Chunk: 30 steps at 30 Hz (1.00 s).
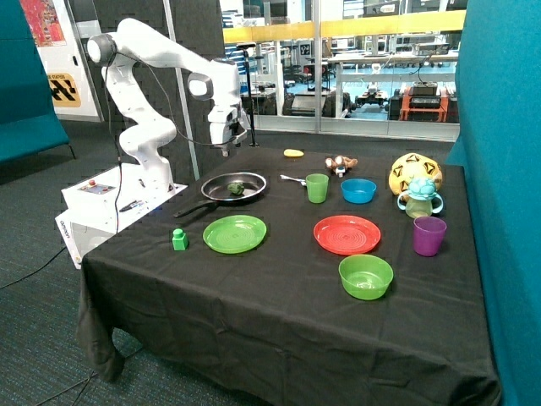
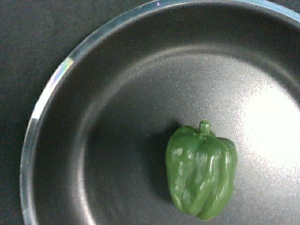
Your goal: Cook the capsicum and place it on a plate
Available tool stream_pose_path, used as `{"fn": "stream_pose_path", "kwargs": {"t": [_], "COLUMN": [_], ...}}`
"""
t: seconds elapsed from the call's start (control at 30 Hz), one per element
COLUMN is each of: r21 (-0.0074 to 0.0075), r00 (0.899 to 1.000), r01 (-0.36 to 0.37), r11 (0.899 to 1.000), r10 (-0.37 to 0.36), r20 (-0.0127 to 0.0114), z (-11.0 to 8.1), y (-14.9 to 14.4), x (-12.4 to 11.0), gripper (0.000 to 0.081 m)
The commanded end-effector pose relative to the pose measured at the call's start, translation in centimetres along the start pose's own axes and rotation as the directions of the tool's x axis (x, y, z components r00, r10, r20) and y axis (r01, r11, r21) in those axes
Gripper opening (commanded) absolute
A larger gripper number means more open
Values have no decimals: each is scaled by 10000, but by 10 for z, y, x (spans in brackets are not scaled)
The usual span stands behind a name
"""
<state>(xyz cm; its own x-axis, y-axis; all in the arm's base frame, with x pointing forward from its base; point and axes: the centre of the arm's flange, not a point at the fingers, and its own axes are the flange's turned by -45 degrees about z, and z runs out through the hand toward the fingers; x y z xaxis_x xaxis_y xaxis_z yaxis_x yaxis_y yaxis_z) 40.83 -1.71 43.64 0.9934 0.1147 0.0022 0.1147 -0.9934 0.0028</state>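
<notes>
The small dark green capsicum [image 1: 237,189] lies inside the black frying pan [image 1: 221,181] near the table's back edge. In the wrist view the capsicum [image 2: 201,172] lies on its side on the pan's dark floor [image 2: 117,140], stem toward the pan's rim. My gripper [image 1: 226,149] hangs above the pan, clear of the capsicum, and holds nothing that shows. The lime-green plate [image 1: 234,233] sits in front of the pan, with nothing on it.
A bright green block [image 1: 179,240] stands beside the plate. A red plate [image 1: 347,234], green bowl [image 1: 365,277], purple cup [image 1: 428,236], green cup [image 1: 317,188], blue bowl [image 1: 358,190], yellow item [image 1: 292,153] and toys fill the other side.
</notes>
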Motion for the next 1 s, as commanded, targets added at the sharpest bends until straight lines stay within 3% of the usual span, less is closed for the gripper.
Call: {"fn": "stream_pose_path", "kwargs": {"t": [0.0,0.43,0.7,0.97], "r21": [29,30,29,27], "r00": [9980,9957,9989,9988], "r01": [633,923,477,-493], "r11": [9980,9957,9989,9988], "r10": [-633,-923,-477,493], "r20": [21,20,21,24], "z": [-15,-18,-9,10], "y": [-11,-27,-9,8], "x": [-6,4,1,-6], "gripper": [783,781,777,776]}}
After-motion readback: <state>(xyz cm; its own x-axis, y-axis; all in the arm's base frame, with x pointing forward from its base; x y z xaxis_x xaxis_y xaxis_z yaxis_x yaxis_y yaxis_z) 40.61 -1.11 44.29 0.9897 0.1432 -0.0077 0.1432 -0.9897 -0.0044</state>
